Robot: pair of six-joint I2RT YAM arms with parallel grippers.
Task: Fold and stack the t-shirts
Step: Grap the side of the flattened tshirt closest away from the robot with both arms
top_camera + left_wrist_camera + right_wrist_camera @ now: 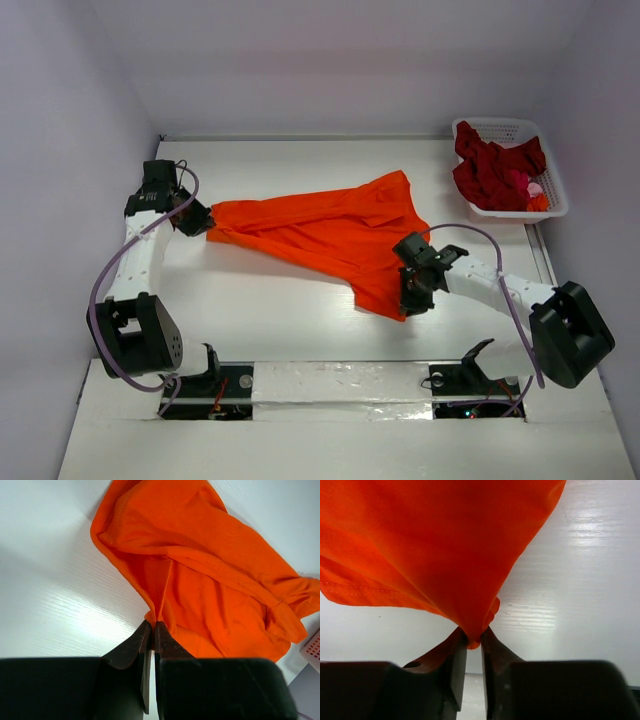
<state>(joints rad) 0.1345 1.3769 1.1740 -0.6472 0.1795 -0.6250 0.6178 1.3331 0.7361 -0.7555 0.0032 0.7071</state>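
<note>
A bright orange t-shirt [330, 235] lies stretched across the middle of the table, bunched into long folds. My left gripper [205, 225] is shut on its left corner; in the left wrist view the cloth [210, 580] fans out from the closed fingertips [153, 625]. My right gripper [412, 300] is pinched on the shirt's near right corner, and the right wrist view shows the orange fabric [435, 545] pulled into a point between its fingers [474, 637]. Dark red t-shirts [490, 170] are heaped in the basket at the back right.
A white plastic lattice basket [552, 185] stands at the table's back right corner, with a bit of pink and orange cloth [533, 192] beside the red heap. White walls close the table on three sides. The arm bases sit along the near edge.
</note>
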